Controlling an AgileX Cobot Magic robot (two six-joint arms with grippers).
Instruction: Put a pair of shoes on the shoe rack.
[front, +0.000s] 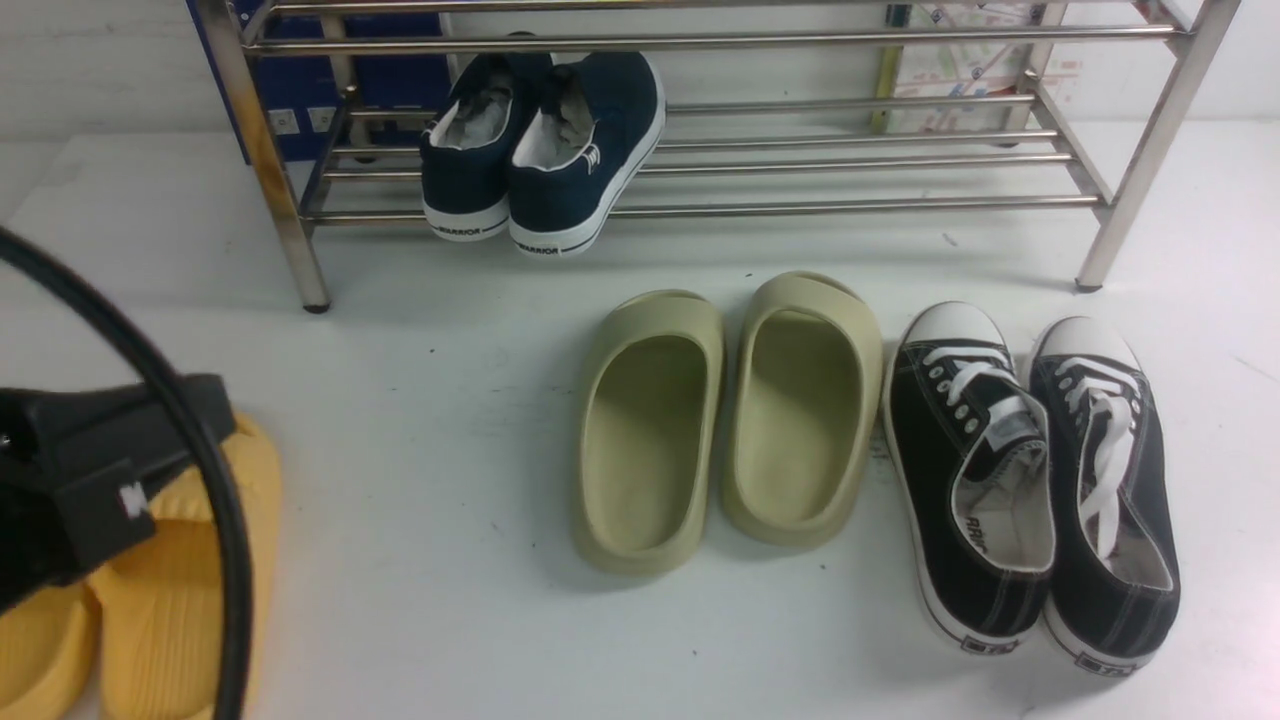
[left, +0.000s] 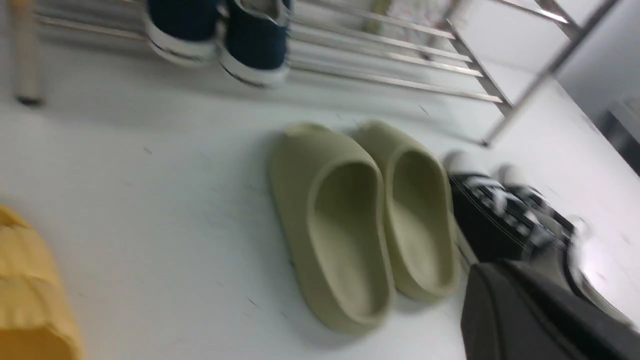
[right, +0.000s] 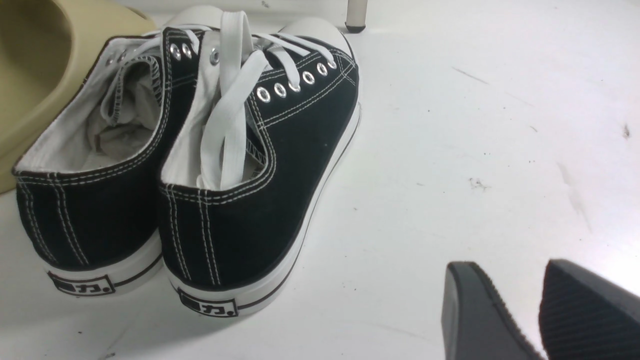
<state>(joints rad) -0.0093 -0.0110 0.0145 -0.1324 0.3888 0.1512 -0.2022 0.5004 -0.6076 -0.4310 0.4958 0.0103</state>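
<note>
So the left gripper (left: 487, 295) has its fingers together with nothing between them, and its arm (front: 110, 470) pokes in at the left side of the front view, over some yellow slippers (front: 190, 560) that it partly hides. The right gripper (right: 530, 300) has its fingers a bit apart, nothing in there either, over white surface (right: 450, 200). Closest stuff to that one is a pair of black lace-up sneakers (front: 1030, 500) with white toe caps, side by side, one with its laces flopped into the opening. Just beside those are the olive-green slippers (front: 645, 440), openings up, toes pointing toward the rack. Farther out, the navy slip-ons (front: 590, 150) are sitting on the lower tier of the steel shoe rack (front: 850, 207), near its left end, right next to each other, heels with the WARRIOR print sticking out past the front bar. Behind the rack there's a blue box (front: 390, 80) on the left
</note>
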